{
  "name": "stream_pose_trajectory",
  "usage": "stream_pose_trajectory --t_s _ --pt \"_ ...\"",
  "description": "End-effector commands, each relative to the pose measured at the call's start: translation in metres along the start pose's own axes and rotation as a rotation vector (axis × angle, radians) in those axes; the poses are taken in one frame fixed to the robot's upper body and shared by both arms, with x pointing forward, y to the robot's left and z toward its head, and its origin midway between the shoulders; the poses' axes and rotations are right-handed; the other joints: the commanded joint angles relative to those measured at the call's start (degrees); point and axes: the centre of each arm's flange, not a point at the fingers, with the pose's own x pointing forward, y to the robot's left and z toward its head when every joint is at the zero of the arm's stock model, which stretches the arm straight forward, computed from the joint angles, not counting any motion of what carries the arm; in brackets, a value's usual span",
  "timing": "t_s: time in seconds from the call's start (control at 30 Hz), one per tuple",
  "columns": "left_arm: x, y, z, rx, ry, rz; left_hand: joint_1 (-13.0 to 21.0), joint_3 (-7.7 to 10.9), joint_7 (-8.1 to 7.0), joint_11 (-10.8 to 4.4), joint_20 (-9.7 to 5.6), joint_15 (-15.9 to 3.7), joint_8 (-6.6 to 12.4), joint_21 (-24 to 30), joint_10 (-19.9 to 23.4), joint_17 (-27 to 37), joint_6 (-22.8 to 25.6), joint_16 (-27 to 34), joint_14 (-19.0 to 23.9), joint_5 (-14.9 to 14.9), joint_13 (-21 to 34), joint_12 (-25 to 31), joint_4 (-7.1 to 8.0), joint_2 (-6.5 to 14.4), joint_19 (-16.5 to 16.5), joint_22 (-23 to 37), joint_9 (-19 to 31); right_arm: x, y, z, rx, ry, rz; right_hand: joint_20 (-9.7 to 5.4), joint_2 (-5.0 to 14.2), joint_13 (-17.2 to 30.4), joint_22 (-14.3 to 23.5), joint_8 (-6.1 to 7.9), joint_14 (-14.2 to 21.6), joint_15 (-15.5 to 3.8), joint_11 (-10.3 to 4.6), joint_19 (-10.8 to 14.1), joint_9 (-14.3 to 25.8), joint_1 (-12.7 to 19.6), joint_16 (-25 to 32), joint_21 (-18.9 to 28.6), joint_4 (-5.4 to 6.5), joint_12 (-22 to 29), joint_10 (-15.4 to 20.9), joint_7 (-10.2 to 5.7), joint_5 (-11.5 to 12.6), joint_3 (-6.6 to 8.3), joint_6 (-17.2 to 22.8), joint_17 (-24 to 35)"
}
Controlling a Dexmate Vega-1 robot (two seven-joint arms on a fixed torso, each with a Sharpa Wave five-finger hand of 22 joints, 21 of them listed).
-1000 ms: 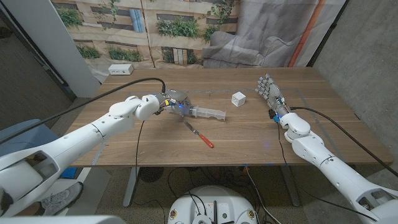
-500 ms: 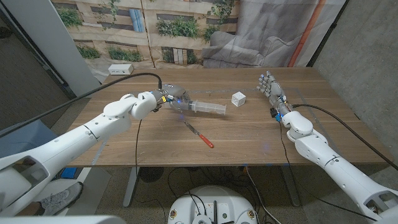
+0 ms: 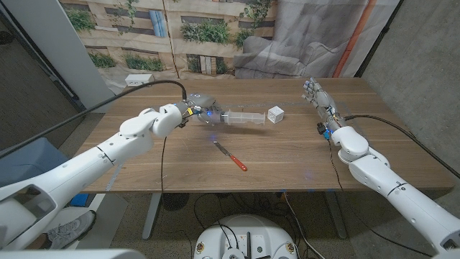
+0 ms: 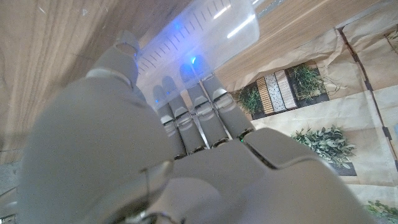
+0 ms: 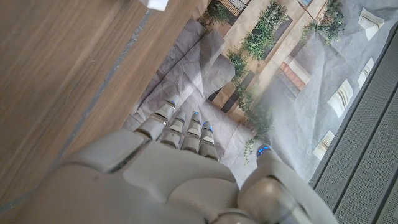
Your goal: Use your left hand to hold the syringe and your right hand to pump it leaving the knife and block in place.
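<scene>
- Wooden table point(image 3: 287, 155): broad bare surface between the two arms; its far and right edges lie near the right hand.
- Left hand point(image 3: 195, 111): grips the syringe point(image 3: 243, 118) by its barrel, holding it level and, as far as can be judged, just off the table, back end toward the block point(image 3: 275, 114).
- Right hand point(image 3: 318, 97): empty, fingers apart and extended, well apart from the syringe.
- Knife point(image 3: 231, 155): lies on the table nearer the robot, below the syringe, untouched.
- Step in hand: the hold is made; pumping not yet begun.
- Next move: the right hand must cross above the block to reach the plunger, which cannot be made out.
</scene>
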Motion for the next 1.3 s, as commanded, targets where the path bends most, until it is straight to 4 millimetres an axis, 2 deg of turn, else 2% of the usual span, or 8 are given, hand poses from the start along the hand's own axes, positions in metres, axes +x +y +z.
stream_pose_trajectory --t_s 0.03,0.43,0.9,1.3 --pt "0.002 0.008 0.009 -0.070 0.013 0.059 -0.09 1.88 0.97 -1.77 -5.41 -6.19 0.00 -0.03 2.88 0.19 8.74 0.01 0.72 0.20 0.24 0.06 1.37 6.59 2.53 0.23 0.17 -0.014 -0.005 0.021 -0.092 -0.048 -0.017 -0.10 0.37 0.18 0.18 -0.06 -0.06 -1.31 0.06 -0.55 0.08 -0.25 -0.16 -0.06 0.09 -0.07 -0.06 0.06 -0.15 0.40 -0.46 0.17" --pt "0.006 0.018 0.023 -0.143 0.032 0.128 -0.36 2.31 1.00 -1.99 -5.32 -6.22 -0.20 -0.03 3.43 0.23 9.19 0.08 1.55 0.24 0.26 -0.07 1.29 6.66 3.18 0.24 0.24 -0.031 -0.005 0.026 -0.145 -0.092 0.018 0.07 -0.13 0.05 0.18 -0.50 -1.86 -1.22 -0.41 -2.47 0.02 -1.21 -0.55 -0.40 0.15 -0.67 -2.26 0.89 -0.30 0.30 -2.20 0.05" --pt "0.005 0.028 0.036 -0.228 0.058 0.177 -0.59 2.71 0.94 -1.81 -5.36 -6.29 -0.44 -0.34 3.65 0.20 9.36 -0.08 1.88 0.26 0.30 -0.31 1.14 6.49 3.12 0.25 0.31 -0.049 0.003 0.035 -0.256 -0.128 0.008 -0.12 -0.48 -0.06 0.21 -0.71 -3.70 -1.49 -1.10 -5.68 -0.05 -2.14 -0.83 -0.77 0.21 -0.80 -3.89 0.59 -0.39 0.23 -3.97 -0.10" --pt "0.015 0.030 0.048 -0.285 0.051 0.216 -0.76 2.98 1.05 -1.72 -5.36 -6.26 -0.62 -0.65 3.68 0.19 9.26 -0.19 1.89 0.30 0.32 -0.45 1.13 6.47 2.77 0.28 0.36 -0.063 0.002 0.048 -0.410 -0.163 -0.003 -0.32 -0.44 -0.12 0.22 -0.83 -5.20 -1.54 -1.40 -6.84 -0.08 -2.49 -1.00 -0.54 0.12 -0.91 -5.46 0.51 -0.36 0.43 -5.51 -0.27"
